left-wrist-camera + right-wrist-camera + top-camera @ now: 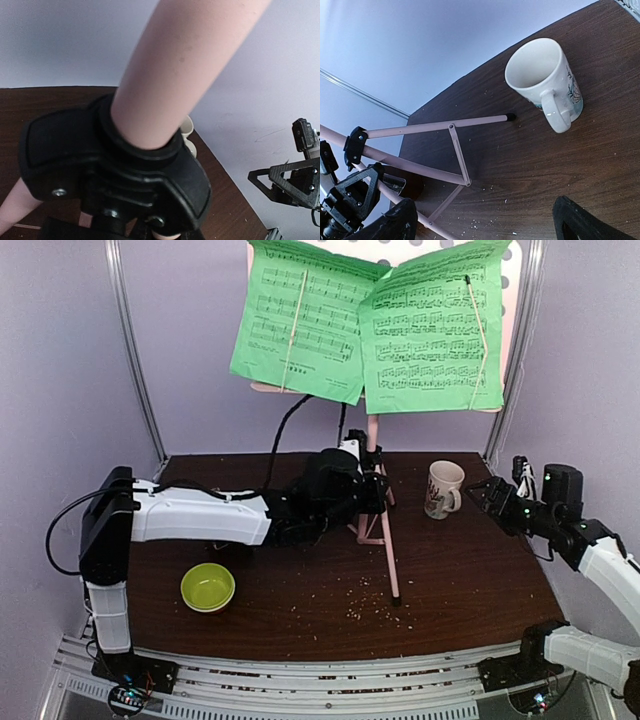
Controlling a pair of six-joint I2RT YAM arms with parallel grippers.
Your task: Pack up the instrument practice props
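1 pink music stand (372, 435) rises near the middle of the worktop's (470, 580) far edge, with 1 of its legs running toward the near edge. Its desk carries 2 green sheet-music pages (430, 335) side by side, each pinned by 1 thin pale retaining arm, 2 in all. The pages show printed staves, but no title or words can be read.

The left gripper (366, 492) is at the stand's leg just below the black tripod collar (125, 170). The left wrist view is filled by the pole and collar, but the claw is clamped on the leg.

1 white mug (540, 75) with a printed pattern, its writing unreadable, stands upright toward the far right corner. The right gripper (478, 495) hangs just beside it, with its 2 fingers (585, 222) spread wide and nothing between them.

1 yellow-green bowl (208, 587) sits toward the near left corner. Pale crumbs (365, 605) are scattered near the middle of the near edge.
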